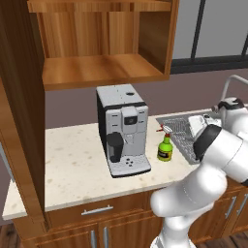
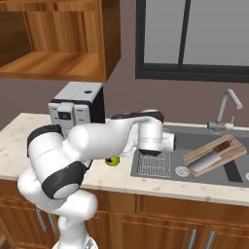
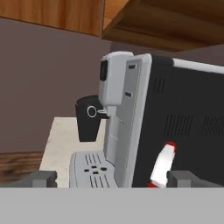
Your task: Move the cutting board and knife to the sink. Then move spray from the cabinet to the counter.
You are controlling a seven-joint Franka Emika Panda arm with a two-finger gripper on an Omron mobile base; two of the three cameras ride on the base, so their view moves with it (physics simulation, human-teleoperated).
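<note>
The green spray (image 1: 164,148) stands upright on the beige counter (image 1: 72,160), just right of the coffee machine and left of the sink (image 2: 192,141). In the hand view its white nozzle and red collar (image 3: 162,165) show a little ahead, against the machine's dark side. My gripper (image 3: 113,179) is open and holds nothing, with the hand hovering over the sink's left end. The cutting board (image 2: 215,151) lies tilted in the sink with the knife (image 2: 209,159) on top of it. The cabinet (image 1: 101,68) stands open, its shelf bare.
A grey and black coffee machine (image 1: 122,128) stands mid-counter under the cabinet. A wire rack (image 2: 153,165) lies in the sink's left basin and a curved faucet (image 2: 228,104) rises behind. My own forearm (image 2: 107,138) reaches across the counter's front.
</note>
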